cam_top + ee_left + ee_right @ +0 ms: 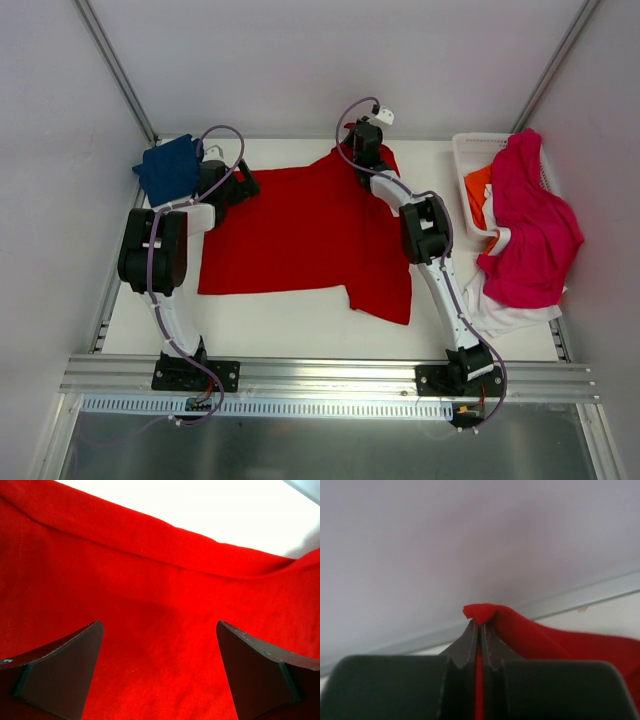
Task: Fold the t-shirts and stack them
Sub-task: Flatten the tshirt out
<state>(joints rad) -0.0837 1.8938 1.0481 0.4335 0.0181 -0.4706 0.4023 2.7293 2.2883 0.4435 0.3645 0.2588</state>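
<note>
Red t-shirt (300, 230) was soft matt cloth with a fine knit grain. Navy t-shirt (168, 170) and pink shirt (530, 225) were the same matt cloth. Basket (462, 160) was white plastic. Surface (300, 320) was smooth matt white. Front rail (320, 372) was brushed metal. Left end effector (159, 626) was matt dark plastic.

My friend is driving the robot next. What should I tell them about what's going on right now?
Left gripper: open over the red t-shirt, holding nothing.
Right gripper: shut on the red t-shirt's far edge.
The red t-shirt lies spread mid-table. Navy t-shirt sits bundled at the far left corner. Magenta t-shirt drapes over the white basket on the right, orange t-shirt inside, white t-shirt beneath the magenta.
Done: the navy one looks put aside.
Left: fold the red, stack it, then do the other three.
</note>
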